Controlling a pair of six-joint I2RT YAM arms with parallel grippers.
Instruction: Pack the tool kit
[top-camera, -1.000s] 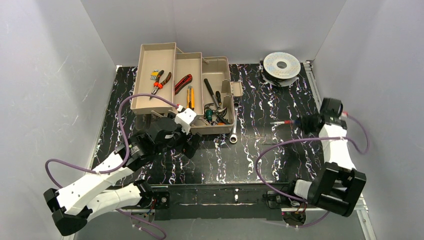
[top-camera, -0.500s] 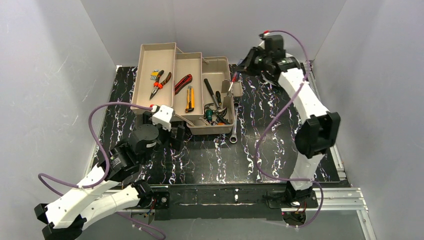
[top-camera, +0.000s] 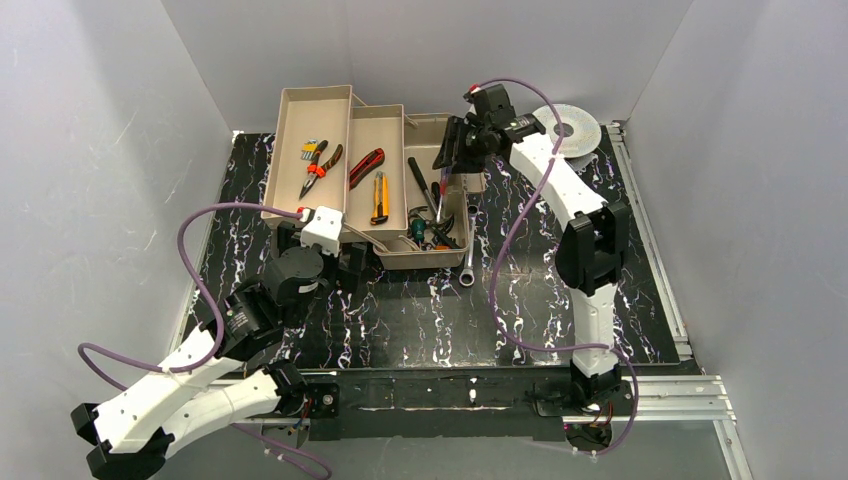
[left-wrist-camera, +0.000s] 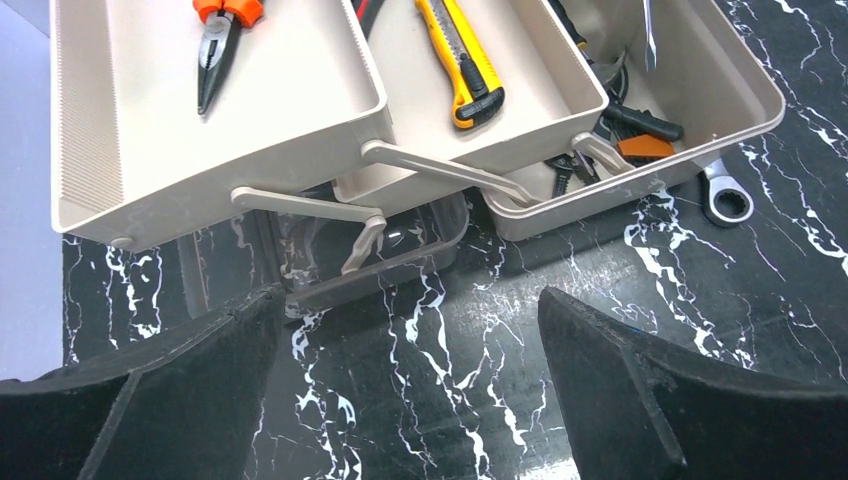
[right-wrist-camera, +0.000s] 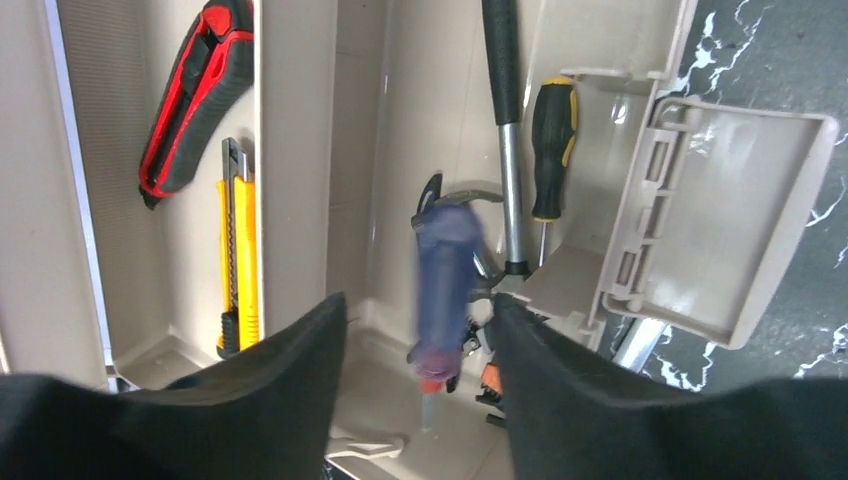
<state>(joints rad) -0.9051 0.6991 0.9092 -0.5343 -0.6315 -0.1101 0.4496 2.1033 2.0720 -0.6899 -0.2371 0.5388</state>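
Observation:
The beige tool kit (top-camera: 300, 130) stands open at the back left, its trays folded out. They hold orange-handled pliers (top-camera: 320, 165), a red knife (top-camera: 366, 167) and a yellow knife (top-camera: 380, 195). My right gripper (top-camera: 450, 160) hovers over the deep compartment with its jaws apart. A blurred blue screwdriver (right-wrist-camera: 445, 270) hangs loose between the fingers of the right gripper (right-wrist-camera: 418, 300), tip down, with a gap on each side. My left gripper (left-wrist-camera: 408, 300) is wide open over the black tabletop, just in front of the tool kit (left-wrist-camera: 150, 110), holding nothing.
A silver wrench (top-camera: 467, 270) lies on the table at the box's front right corner. The round wire spool (top-camera: 575, 125) sits at the back right. The box's latch flap (right-wrist-camera: 720, 220) hangs out to the right. White walls enclose the table.
My right arm swung from the table's right side to above the box, carrying the screwdriver. Its jaws have opened and let the screwdriver go. The left arm moved slightly left and up.

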